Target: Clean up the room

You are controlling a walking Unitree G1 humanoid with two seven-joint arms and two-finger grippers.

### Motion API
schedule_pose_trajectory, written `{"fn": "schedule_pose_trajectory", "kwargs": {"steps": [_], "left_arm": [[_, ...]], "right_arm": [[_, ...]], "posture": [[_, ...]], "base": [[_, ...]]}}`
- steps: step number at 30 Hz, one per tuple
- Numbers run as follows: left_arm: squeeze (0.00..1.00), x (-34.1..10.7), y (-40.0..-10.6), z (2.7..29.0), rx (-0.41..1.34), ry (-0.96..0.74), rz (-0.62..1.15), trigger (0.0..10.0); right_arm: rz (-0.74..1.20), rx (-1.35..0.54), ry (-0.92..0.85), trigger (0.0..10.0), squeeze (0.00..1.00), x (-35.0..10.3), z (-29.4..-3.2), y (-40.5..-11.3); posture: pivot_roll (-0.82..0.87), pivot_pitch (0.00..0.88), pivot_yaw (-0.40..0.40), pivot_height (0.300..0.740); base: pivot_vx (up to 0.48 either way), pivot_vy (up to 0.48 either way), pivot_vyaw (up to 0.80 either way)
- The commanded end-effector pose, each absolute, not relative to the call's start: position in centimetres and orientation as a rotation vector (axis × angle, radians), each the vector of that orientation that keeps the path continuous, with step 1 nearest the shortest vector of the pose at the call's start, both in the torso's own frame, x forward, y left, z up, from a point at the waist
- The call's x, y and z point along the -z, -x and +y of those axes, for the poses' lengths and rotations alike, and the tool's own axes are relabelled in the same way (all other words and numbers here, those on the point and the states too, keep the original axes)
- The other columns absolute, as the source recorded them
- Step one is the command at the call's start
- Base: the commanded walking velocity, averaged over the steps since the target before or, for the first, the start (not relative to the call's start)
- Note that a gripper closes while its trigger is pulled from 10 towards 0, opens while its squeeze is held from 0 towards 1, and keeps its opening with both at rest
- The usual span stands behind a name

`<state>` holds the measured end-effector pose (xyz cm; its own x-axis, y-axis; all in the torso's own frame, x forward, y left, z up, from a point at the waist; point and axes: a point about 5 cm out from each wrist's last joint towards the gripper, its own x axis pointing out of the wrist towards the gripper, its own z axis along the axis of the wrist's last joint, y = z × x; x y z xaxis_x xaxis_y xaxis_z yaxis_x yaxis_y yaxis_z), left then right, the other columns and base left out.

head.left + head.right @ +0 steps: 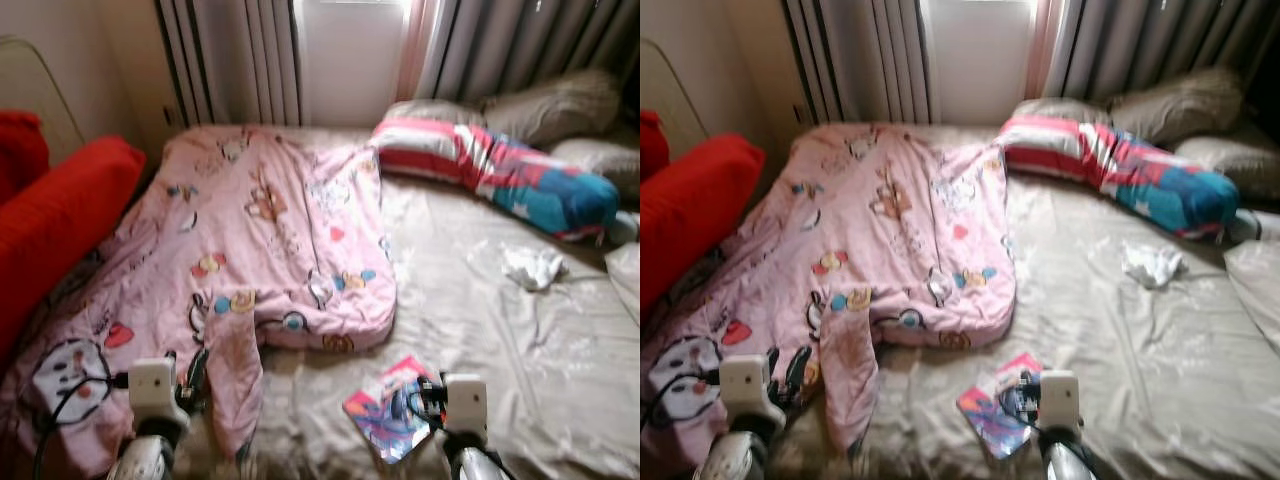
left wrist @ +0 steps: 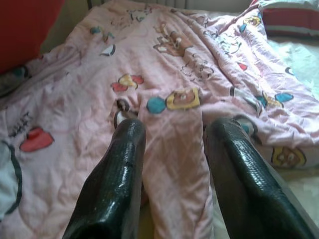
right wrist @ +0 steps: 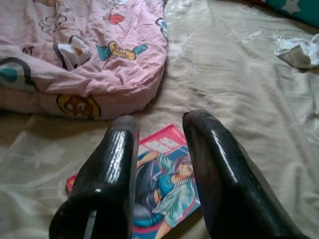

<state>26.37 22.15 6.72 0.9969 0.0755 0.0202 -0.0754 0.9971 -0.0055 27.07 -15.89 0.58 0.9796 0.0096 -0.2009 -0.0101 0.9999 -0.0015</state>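
Right gripper [image 3: 159, 124]: fingers parted, holding nothing, poised just above the comic book [image 3: 159, 199] lying flat on the bed [image 1: 480, 330].
Left gripper [image 2: 172, 132]: spread wide and empty, straddling a fold of the pink quilt [image 1: 260, 240].
Beyond the right gripper: a crumpled white cloth [image 1: 532, 266] and a striped pillow [image 1: 500, 170], well apart from it.
Progress: judged barely begun; quilt rumpled, book and cloth not yet picked up.
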Motion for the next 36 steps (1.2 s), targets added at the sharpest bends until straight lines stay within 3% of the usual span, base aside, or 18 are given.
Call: {"fn": "schedule_pose_trajectory", "kwargs": {"steps": [1,31,36], "left_arm": [[0.00,-6.5,-26.1,22.2,-0.084,0.018,-0.001,10.0],[0.00,-6.6,-26.5,21.4,-0.046,0.018,0.023,10.0],[0.00,-6.6,-26.5,21.5,-0.047,0.018,0.025,10.0]], "right_arm": [[0.220,-0.001,-0.002,10.0,0.00,-0.2,-16.0,-26.6],[0.264,-0.046,-0.024,10.0,0.00,0.5,-14.9,-26.4],[0.267,-0.060,-0.027,10.0,0.00,0.5,-14.6,-26.4]], "posture": [[-0.02,0.155,-0.008,0.648],[-0.02,0.164,-0.005,0.648],[-0.02,0.165,-0.005,0.624]], "base": [[0.000,0.000,0.00],[0.000,0.000,0.00],[0.000,0.000,0.00]]}}
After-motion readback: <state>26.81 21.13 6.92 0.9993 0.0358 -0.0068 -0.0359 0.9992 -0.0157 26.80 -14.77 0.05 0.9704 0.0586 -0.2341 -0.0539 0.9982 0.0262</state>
